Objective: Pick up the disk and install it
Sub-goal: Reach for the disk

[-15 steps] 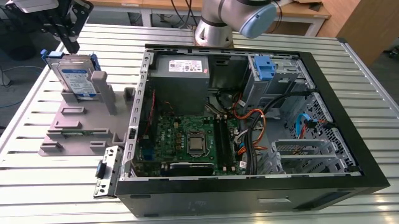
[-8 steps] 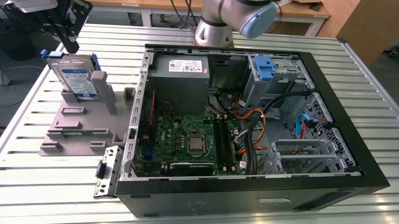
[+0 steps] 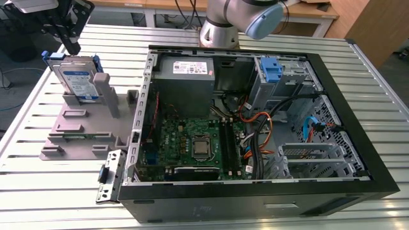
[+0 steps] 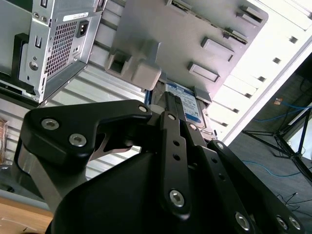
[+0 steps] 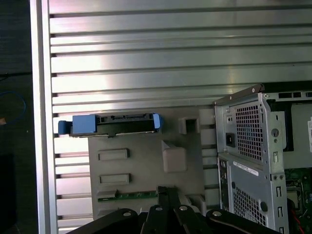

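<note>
The disk stands upright in a slot at the far end of a grey holder block, at the exterior view's left; its white-and-blue label faces the camera and a blue carrier frames it. My gripper hangs just above its top edge, apart from it, with the black fingers close together and nothing between them. In the first wrist view the disk shows edge-on with blue carrier ends, and the gripper shows in the foreground at the bottom, over the holder. In the second wrist view the gripper points at the disk's label.
An open computer case lies to the right of the holder, with a motherboard, a grey power supply, a bare blue bracket and loose cables inside. The slatted metal table runs to an edge on the left.
</note>
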